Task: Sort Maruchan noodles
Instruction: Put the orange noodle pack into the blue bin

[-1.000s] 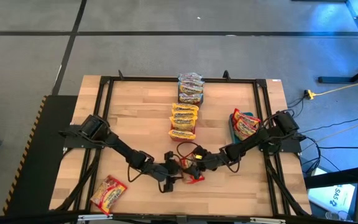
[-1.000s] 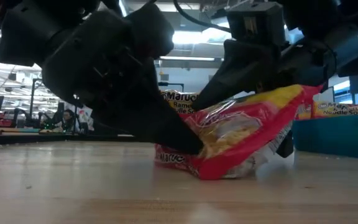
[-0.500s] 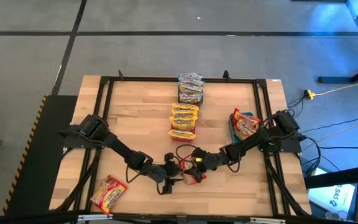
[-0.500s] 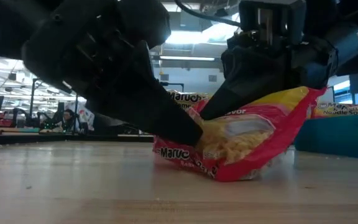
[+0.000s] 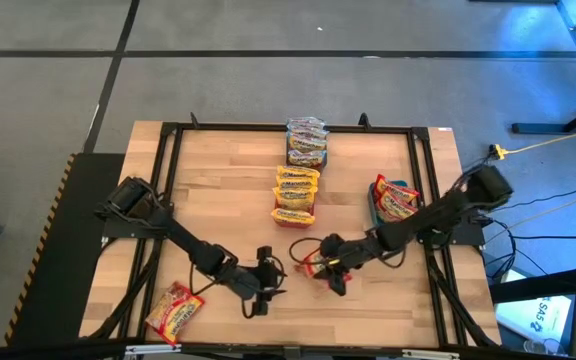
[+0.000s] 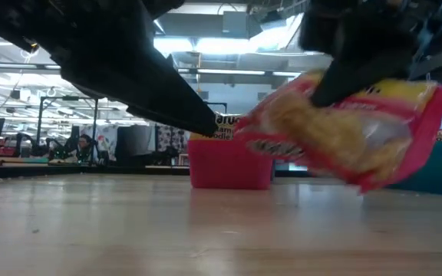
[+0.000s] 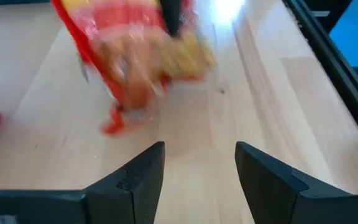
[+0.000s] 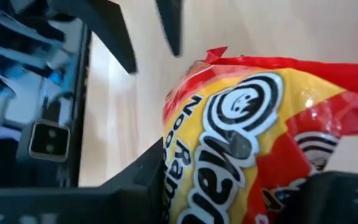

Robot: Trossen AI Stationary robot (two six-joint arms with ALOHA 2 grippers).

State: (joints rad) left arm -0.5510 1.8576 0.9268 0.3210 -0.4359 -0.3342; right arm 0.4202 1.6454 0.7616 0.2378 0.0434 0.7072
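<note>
Since a second ago: my right pincer (image 5: 323, 268) has lifted the red-and-yellow packet (image 5: 313, 265) off the desk (image 5: 218, 200) and pulled it right; my left pincer (image 5: 264, 290) has backed off to the left and let go of it. Low view shows the packet (image 6: 351, 130) hanging clear of the wood, tilted, clenched from above by my right fingers. Right wrist view: packet (image 8: 253, 137) fills the frame, wedged between my two fingers. Left pincer is released, jaws apart with nothing between them; left wrist view has the packet (image 7: 138, 62) ahead of the fingers (image 7: 138, 177), well apart.

Rest of the noodles: one packet (image 5: 174, 310) lies flat at the near left corner of the desk. Yellow-orange packets (image 5: 296, 195) sit in the red bin (image 6: 230, 165) mid-desk, bluish ones (image 5: 306, 142) stacked at the far edge, red ones (image 5: 396, 200) piled in the teal bin (image 5: 373, 210) on the right.
</note>
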